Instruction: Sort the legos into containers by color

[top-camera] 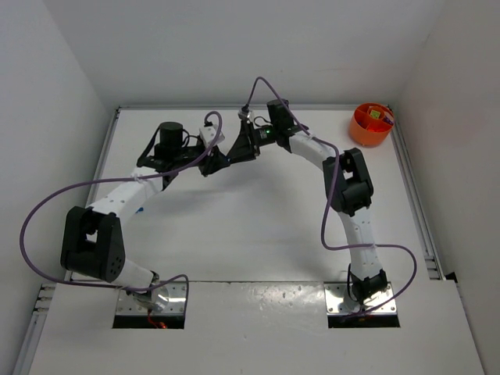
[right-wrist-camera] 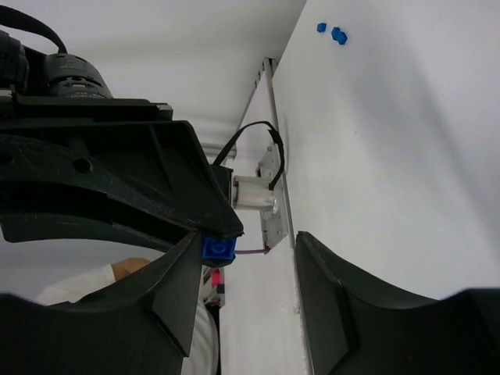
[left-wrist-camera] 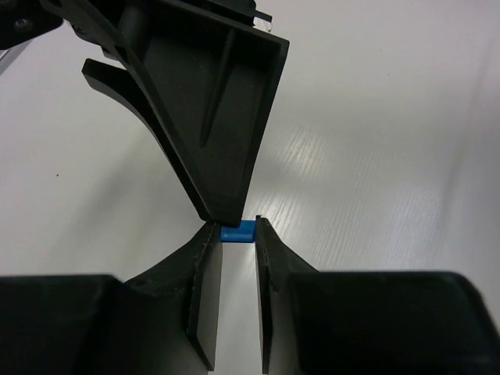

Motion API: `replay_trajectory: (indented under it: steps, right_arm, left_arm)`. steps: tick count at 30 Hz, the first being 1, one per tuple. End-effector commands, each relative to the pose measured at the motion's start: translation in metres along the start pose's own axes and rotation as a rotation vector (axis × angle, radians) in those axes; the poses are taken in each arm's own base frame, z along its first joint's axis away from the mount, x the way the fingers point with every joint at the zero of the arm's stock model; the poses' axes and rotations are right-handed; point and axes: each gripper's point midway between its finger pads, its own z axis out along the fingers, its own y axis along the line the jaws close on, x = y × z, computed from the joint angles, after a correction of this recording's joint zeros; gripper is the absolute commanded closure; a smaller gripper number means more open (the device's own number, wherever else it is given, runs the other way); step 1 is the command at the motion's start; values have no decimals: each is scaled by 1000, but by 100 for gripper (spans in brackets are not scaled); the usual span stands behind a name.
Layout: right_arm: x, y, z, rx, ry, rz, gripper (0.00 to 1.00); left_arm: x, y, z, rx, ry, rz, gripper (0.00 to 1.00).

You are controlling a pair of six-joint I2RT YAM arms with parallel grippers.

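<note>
Pinching the blue lego [left-wrist-camera: 238,232] between its fingertips, the left end effector [left-wrist-camera: 237,239] is closed on the brick and holds it near the far middle of the counter [top-camera: 258,226], where the two arms meet. From the wrist views the brick appears to be lifted clear of the surface, though the angle makes that hard to confirm. The grip takes only the near part of the lego, leaving its outer end exposed.

The right end effector [right-wrist-camera: 248,236] stands open. One of its fingers touches that exposed end, while the other finger is well apart from it.

This reads as a hand-over. The orange tub [top-camera: 363,134] sits at the far right corner, on the right arm's side and well away from the left arm, so passing the brick across probably saves an awkward reach.

The next move likely calls for the right end effector to centre the brick between its fingers before closing, with the left one releasing only afterwards. A piece this small could easily twist or drop during the exchange.

Two loose blue legos [right-wrist-camera: 338,35] lie on the counter, apparently unsorted.
</note>
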Motion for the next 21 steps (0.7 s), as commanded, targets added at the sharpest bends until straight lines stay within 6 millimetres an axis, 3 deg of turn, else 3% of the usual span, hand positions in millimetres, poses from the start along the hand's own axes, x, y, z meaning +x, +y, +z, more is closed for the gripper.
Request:
replay_trajectory:
  steps: [1, 5, 14, 16, 18, 19, 21]
  right_arm:
    - [-4, 19, 5, -43, 16, -64, 49]
    - [-2, 23, 10, -66, 37, -68, 58]
    - [0, 44, 16, -137, 104, -10, 60]
    - [5, 39, 16, -143, 122, 30, 64]
    - [11, 47, 12, -173, 165, 54, 69]
    - [19, 43, 10, -190, 203, 100, 80]
    - [22, 40, 10, -187, 206, 123, 82]
  left_arm:
    - [-25, 1, 3, -7, -72, 80, 85]
    - [-27, 11, 1, -69, -78, 78, 85]
    - [-44, 22, -6, -176, -194, 115, 85]
    - [-45, 22, -6, -179, -208, 115, 85]
    - [-47, 25, -4, -194, -226, 110, 85]
    - [-48, 25, -3, -208, -246, 106, 85]
    - [-42, 24, 0, -205, -240, 91, 85]
